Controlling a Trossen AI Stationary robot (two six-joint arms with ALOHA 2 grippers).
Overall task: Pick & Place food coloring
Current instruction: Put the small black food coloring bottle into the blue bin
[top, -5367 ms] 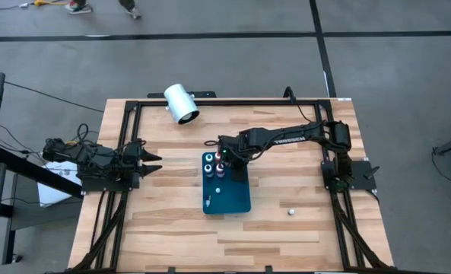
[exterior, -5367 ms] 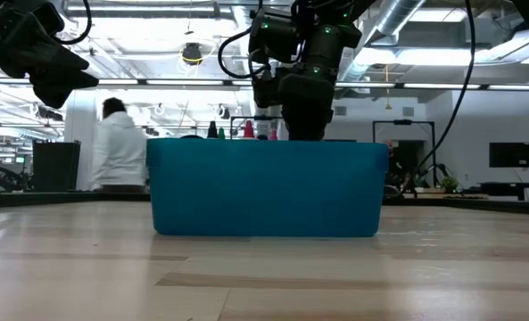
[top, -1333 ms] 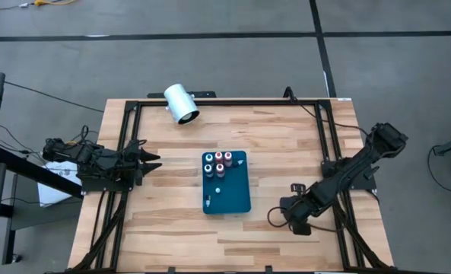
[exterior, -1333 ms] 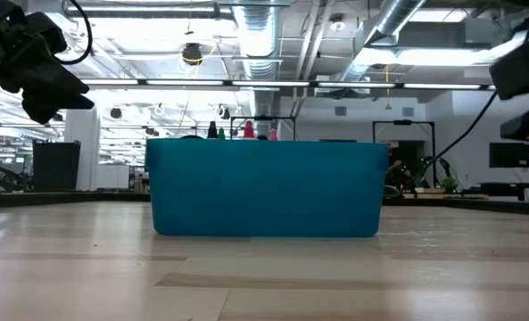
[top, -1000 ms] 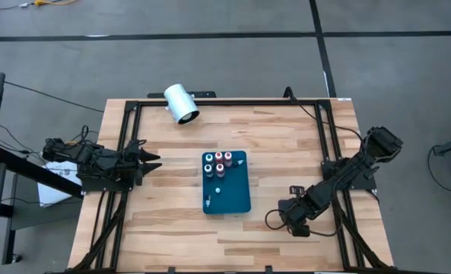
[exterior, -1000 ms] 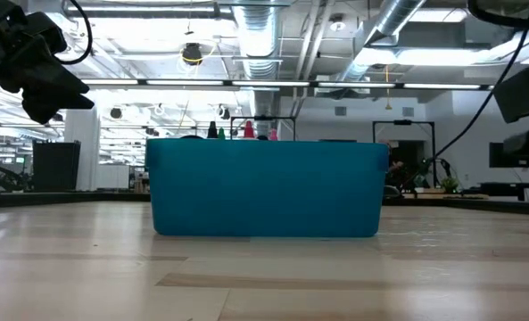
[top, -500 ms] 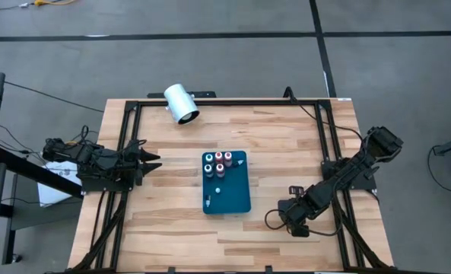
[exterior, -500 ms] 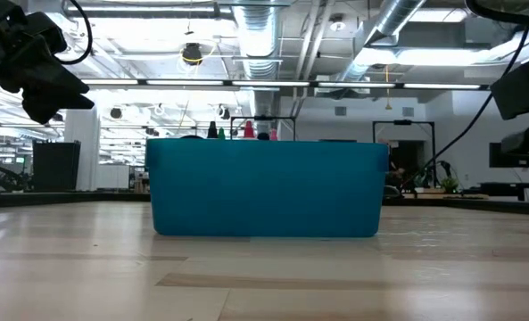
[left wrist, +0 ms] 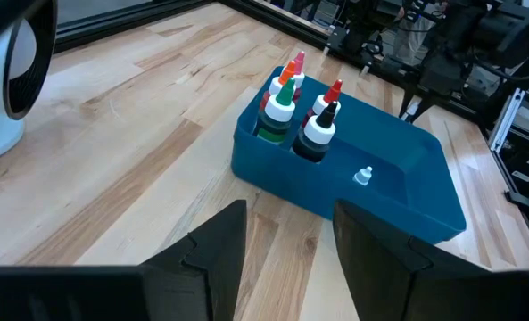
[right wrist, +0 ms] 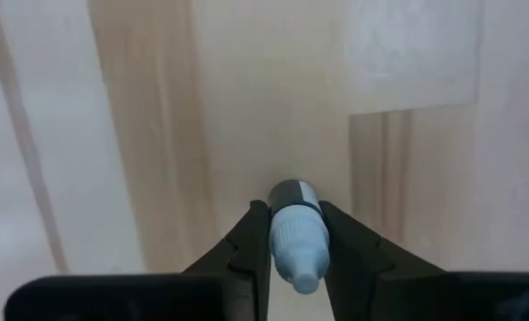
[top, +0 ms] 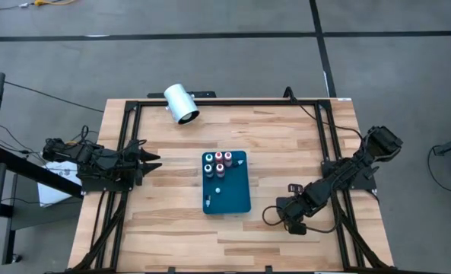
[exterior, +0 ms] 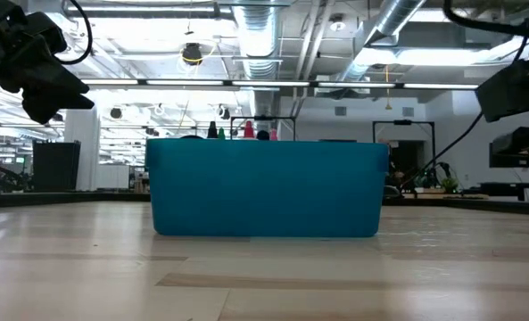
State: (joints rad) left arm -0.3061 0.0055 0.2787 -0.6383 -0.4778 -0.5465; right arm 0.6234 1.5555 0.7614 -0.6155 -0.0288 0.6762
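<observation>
Five small food coloring bottles [left wrist: 295,102] with red, pink, orange, green and dark tips stand in the far-left corner of the blue tray [top: 236,199]. A tiny white cap [left wrist: 363,176] lies on the tray floor. One more small bottle [right wrist: 295,241], with a pale cap and a dark far end, sits between the fingers of my right gripper [right wrist: 294,210]. That gripper [top: 288,218] is low over the table, right of the tray's near end, and hides the bottle in the high view. My left gripper [top: 154,161] waits open at the table's left edge. My right gripper pinches the small bottle by its sides [right wrist: 280,230], one finger [right wrist: 253,234] on either side, where the pale cap meets the dark body. The fingers come from above, pointing down at the table. I cannot tell whether the bottle is lifted or still on the wood.
A large white cylinder [top: 181,103] lies on its side at the table's far-left edge. Black frame rails [top: 130,137] run along the left, right and far sides. Bare wood lies between the tray and the right gripper.
My right gripper has moved from over the tray toward the table's near right, and is now low near the tray's near-right corner. The tray, its bottles and the left arm have kept still.
</observation>
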